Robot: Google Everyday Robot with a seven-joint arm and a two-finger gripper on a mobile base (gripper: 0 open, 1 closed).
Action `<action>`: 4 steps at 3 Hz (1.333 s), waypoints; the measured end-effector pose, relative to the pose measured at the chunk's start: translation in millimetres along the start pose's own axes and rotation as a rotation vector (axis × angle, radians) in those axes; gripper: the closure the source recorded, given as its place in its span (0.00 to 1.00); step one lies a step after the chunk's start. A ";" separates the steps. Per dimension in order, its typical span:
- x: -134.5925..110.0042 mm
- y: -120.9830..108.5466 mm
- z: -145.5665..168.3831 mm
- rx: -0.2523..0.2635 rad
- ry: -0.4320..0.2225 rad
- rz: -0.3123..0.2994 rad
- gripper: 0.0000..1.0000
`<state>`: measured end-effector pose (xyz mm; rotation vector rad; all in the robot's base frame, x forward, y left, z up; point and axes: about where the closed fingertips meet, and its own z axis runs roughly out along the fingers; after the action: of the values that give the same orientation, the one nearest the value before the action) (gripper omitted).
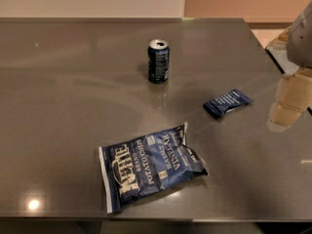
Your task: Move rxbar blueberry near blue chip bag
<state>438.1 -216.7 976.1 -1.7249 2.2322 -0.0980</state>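
The rxbar blueberry (227,103) is a small flat dark blue wrapped bar with white text, lying on the grey table right of centre. The blue chip bag (152,166) is a large crinkly navy bag with white "Kettle" lettering, lying flat near the table's front edge, below and left of the bar. My gripper (286,110) hangs at the right edge of the view, above the table and to the right of the bar, apart from it and holding nothing that I can see.
A dark blue soda can (158,61) stands upright behind the bar and the bag, mid-table. The grey tabletop (63,106) stretches wide to the left. Its right edge (273,57) runs close behind my arm; the front edge lies just below the bag.
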 end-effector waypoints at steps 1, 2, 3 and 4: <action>-0.7 -0.8 -0.4 0.002 -0.003 -0.002 0.00; -7.9 -9.6 11.6 -0.011 -0.016 -0.051 0.00; -10.8 -20.5 34.5 -0.043 -0.046 -0.104 0.00; -8.1 -31.4 57.5 -0.084 -0.076 -0.149 0.00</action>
<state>485.8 -209.5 931.0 -1.9047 2.0801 0.0285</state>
